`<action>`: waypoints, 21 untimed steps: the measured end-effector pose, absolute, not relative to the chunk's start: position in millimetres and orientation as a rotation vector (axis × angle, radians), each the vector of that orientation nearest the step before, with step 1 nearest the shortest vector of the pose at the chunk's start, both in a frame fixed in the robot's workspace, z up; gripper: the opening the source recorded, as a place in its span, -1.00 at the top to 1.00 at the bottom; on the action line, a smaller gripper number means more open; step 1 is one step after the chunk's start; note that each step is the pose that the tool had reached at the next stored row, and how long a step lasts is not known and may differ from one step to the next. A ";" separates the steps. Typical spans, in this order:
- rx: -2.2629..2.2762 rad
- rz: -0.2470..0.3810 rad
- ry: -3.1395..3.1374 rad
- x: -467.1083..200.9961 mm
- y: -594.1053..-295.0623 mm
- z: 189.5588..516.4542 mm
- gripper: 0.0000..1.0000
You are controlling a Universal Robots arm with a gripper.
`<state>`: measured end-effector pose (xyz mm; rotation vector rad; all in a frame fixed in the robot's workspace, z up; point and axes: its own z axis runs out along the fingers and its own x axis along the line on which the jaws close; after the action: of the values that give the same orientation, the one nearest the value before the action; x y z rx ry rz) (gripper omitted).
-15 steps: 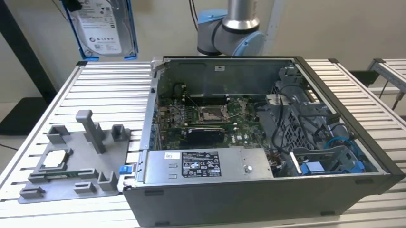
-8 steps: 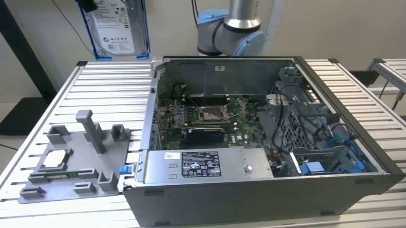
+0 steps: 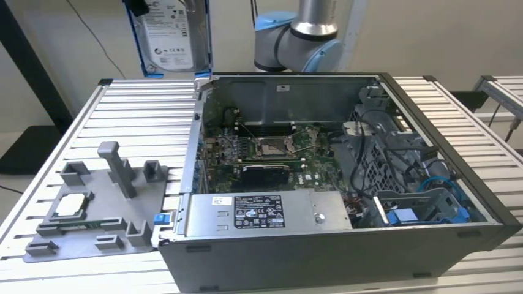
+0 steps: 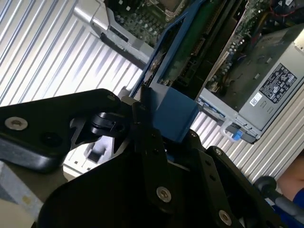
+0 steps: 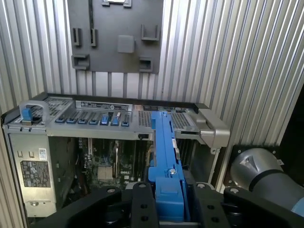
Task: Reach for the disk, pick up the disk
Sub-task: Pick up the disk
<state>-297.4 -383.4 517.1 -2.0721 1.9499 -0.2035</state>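
One hazard: the tool (image 5: 168, 204) pinched the disk (image 3: 168, 37) by its blue bracket (image 5: 164, 142) alone, aloft above the table (image 3: 122, 122) beside the computer case (image 3: 327, 245); any slip could have dropped it.

The claw (image 5: 168, 202) grips the blue-framed disk (image 5: 163, 142) edge-on above the table beside the open computer case (image 5: 95, 116). A grey tray (image 5: 114, 42) lies on the ribbed table (image 5: 218, 61).
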 end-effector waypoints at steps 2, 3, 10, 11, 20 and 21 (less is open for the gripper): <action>-2.072 -0.203 1.950 -288.3 -383.4 517.1 1.00; -2.072 -0.203 1.950 -283.9 -383.4 517.1 1.00; -2.072 -0.203 1.950 -256.8 -383.4 517.0 1.00; -2.072 -0.203 1.950 -253.5 -383.4 516.9 1.00; -2.072 -0.203 1.950 -222.0 -383.4 516.9 1.00; -2.072 -0.203 1.950 -219.1 -383.3 516.8 1.00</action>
<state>-219.1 -383.3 516.8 -2.0719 1.9498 -0.2032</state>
